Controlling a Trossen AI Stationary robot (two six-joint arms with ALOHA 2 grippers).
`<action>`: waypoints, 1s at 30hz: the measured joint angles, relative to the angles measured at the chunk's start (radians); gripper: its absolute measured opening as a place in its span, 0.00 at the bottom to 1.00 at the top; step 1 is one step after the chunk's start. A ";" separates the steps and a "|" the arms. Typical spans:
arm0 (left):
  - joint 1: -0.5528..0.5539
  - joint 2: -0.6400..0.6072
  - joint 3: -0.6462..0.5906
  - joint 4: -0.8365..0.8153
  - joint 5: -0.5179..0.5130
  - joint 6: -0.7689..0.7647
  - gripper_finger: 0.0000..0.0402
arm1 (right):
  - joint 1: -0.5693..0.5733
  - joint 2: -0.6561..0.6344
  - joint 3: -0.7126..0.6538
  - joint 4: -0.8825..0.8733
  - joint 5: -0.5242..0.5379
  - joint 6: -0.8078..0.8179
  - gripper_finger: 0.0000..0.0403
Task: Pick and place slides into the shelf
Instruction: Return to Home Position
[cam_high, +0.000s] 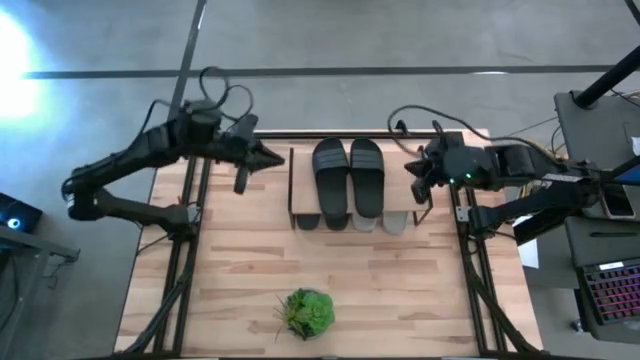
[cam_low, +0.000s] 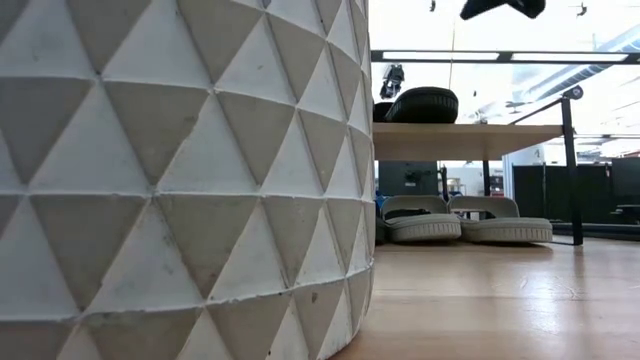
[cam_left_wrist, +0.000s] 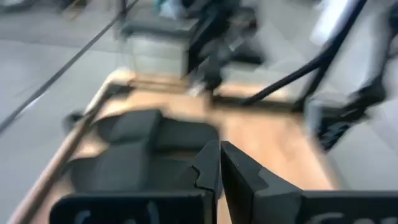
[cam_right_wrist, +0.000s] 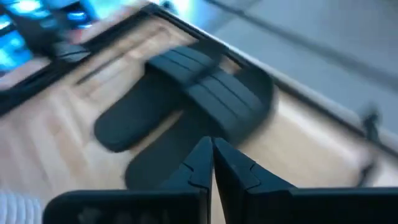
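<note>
The shelf (cam_high: 300, 190) stands at the table's far middle. A pair of black slides (cam_high: 348, 175) lies side by side on its wooden plank top (cam_low: 460, 128). Pale grey slides (cam_low: 460, 225) rest on the table under the plank, and their ends stick out past its near edge (cam_high: 380, 222), next to two dark ones (cam_high: 335, 220). My left gripper (cam_high: 275, 157) hovers shut just left of the shelf. My right gripper (cam_high: 415, 172) hovers shut above its right end. The black slides also show in the left wrist view (cam_left_wrist: 137, 146) and the right wrist view (cam_right_wrist: 186, 93), beyond the shut fingers.
A small green plant (cam_high: 308, 312) in a white faceted pot (cam_low: 180, 170) stands near the table's near edge and fills the left of the low view. Bare wooden tabletop (cam_high: 250, 260) lies between plant and shelf. Black frame rails (cam_high: 190, 250) run along both table sides.
</note>
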 joint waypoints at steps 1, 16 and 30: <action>-0.002 -0.025 -0.047 0.068 0.029 -0.028 0.00 | 0.011 -0.012 -0.013 0.036 0.010 -0.075 0.02; -0.050 -0.215 -0.534 0.753 0.243 -0.476 0.00 | 0.114 -0.123 -0.021 -0.054 -0.071 -0.042 0.02; -0.065 -0.298 -0.978 1.379 0.170 -0.599 0.00 | 0.299 -0.738 -0.537 0.363 -0.192 -0.031 0.02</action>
